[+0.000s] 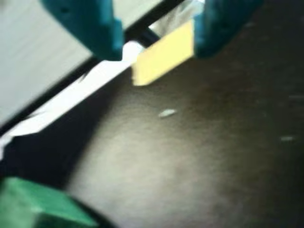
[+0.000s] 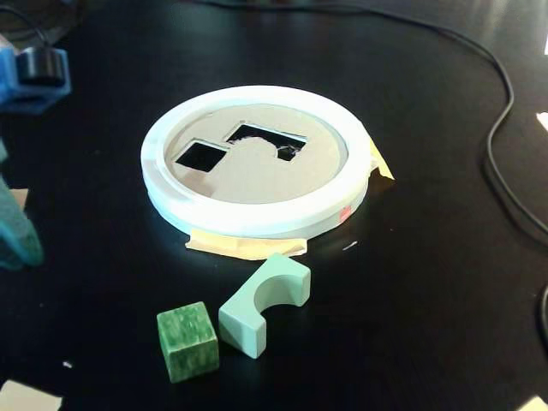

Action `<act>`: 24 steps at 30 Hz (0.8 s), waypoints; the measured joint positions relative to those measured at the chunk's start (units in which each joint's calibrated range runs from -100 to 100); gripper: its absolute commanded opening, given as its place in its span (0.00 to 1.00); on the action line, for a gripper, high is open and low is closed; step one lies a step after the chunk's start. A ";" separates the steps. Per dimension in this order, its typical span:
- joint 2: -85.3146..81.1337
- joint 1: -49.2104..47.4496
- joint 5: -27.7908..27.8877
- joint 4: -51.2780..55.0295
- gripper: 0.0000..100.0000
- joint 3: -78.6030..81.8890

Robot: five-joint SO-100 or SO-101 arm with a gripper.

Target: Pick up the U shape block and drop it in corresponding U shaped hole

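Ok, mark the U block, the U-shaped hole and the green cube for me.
U shape block (image 2: 257, 318): fixed view, on its pale mint top face beside the notch.
U shaped hole (image 2: 257, 135): fixed view, on the dark cutout's upper bar.
green cube (image 2: 187, 340): fixed view, on its mottled front face.

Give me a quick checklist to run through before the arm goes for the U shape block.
1. U shape block free on the table, nothing on it: ok.
2. Gap between block and green cube: not ok, they sit very close or touching.
3. U shaped hole unblocked: ok.
4. Gripper open and empty in the wrist view: ok.
5. Gripper lined up over the block: not ok, the block is not in the wrist view.
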 measured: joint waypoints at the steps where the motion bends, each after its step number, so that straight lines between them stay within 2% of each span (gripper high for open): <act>1: 0.00 0.00 0.00 -2.33 0.26 0.00; 5: 0.09 0.00 -0.39 -8.63 0.26 0.00; 9: 0.09 0.00 -3.61 -15.23 0.29 0.00; 15: 0.18 0.00 -7.18 -21.82 0.76 0.00; 20: 0.53 -0.50 -7.62 -21.92 0.78 -0.10; 24: 7.58 -5.00 -7.62 -22.60 0.78 -4.69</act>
